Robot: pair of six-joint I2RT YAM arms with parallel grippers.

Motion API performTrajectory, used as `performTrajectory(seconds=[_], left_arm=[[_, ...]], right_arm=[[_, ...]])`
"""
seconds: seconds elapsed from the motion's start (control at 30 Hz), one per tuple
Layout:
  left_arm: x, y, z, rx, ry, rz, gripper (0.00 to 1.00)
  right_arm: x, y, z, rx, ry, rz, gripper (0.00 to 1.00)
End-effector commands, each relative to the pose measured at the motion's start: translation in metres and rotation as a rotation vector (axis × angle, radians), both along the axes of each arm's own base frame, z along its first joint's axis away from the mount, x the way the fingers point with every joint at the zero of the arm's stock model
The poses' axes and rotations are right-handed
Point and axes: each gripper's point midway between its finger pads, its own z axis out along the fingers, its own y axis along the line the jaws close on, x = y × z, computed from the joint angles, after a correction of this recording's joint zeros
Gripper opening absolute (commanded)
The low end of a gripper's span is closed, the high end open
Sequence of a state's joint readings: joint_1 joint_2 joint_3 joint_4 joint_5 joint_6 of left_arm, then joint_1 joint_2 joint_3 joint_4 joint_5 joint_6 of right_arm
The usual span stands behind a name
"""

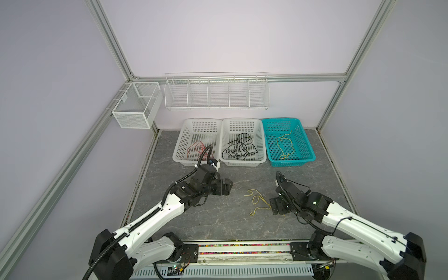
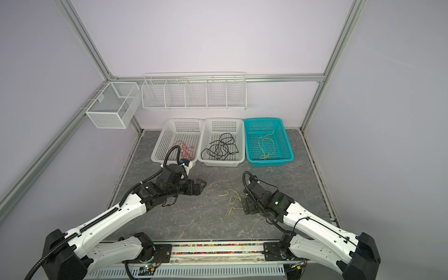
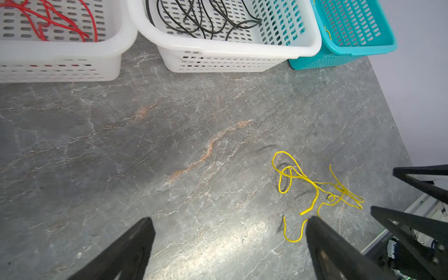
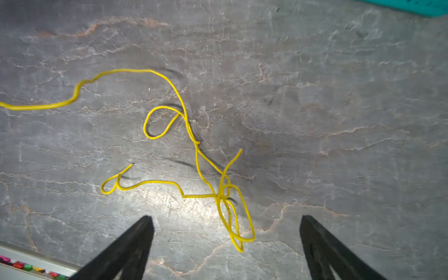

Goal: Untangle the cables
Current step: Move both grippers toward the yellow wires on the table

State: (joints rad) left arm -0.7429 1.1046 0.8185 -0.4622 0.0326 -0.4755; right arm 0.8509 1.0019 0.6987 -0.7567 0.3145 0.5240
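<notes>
Wire — thin, yellow, knotted — on veined tabletop; left hand, right hand spread.

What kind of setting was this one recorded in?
Probably a lab robot cell: an aluminium frame with plain panels encloses a stone-look tabletop, two robot arms stand at its front, plastic baskets line the back.
</notes>
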Motion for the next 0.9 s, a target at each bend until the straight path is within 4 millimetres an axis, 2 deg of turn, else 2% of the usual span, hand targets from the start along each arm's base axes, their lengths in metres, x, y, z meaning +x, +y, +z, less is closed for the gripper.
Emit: performTrajectory(seconds=[0.0, 0.1, 0.23, 0.33, 0.4, 0.5, 0.53, 0.73, 0.87], left_arm=[[0.002, -0.003, 0.000, -0.024, -0.012, 0.027, 0.99], [-0.002, -0.008, -0.005, -0.053, 0.001, 0.020, 0.98], [-0.006, -0.011, -0.013, -0.063, 0.022, 0.011, 0.98], [-0.009, -0.014, -0.018, -0.069, 0.035, 0.007, 0.98], [-0.011, -0.016, -0.019, -0.080, 0.042, 0.004, 0.97], [-0.015, -0.021, -0.019, -0.103, 0.050, -0.002, 0.97], [-0.017, -0.023, -0.019, -0.112, 0.053, -0.008, 0.97], [-0.033, -0.051, -0.011, -0.196, 0.069, -0.065, 0.97], [-0.043, -0.075, 0.013, -0.315, 0.060, -0.118, 0.97]], right_arm=[[-0.004, 0.009, -0.023, 0.031, 0.068, 0.000, 0.88], [-0.009, 0.013, -0.041, 0.029, 0.115, 0.000, 0.76], [-0.014, 0.022, -0.057, 0.075, 0.158, 0.013, 0.71], [-0.013, 0.025, -0.065, 0.058, 0.176, 0.018, 0.49], [-0.010, 0.029, -0.062, 0.062, 0.173, 0.029, 0.33], [-0.007, 0.039, -0.046, 0.099, 0.158, 0.064, 0.12], [-0.006, 0.043, -0.040, 0.115, 0.152, 0.075, 0.07], [-0.004, 0.049, 0.020, 0.192, 0.055, 0.144, 0.06], [-0.007, 0.047, 0.046, 0.214, 0.022, 0.174, 0.06]])
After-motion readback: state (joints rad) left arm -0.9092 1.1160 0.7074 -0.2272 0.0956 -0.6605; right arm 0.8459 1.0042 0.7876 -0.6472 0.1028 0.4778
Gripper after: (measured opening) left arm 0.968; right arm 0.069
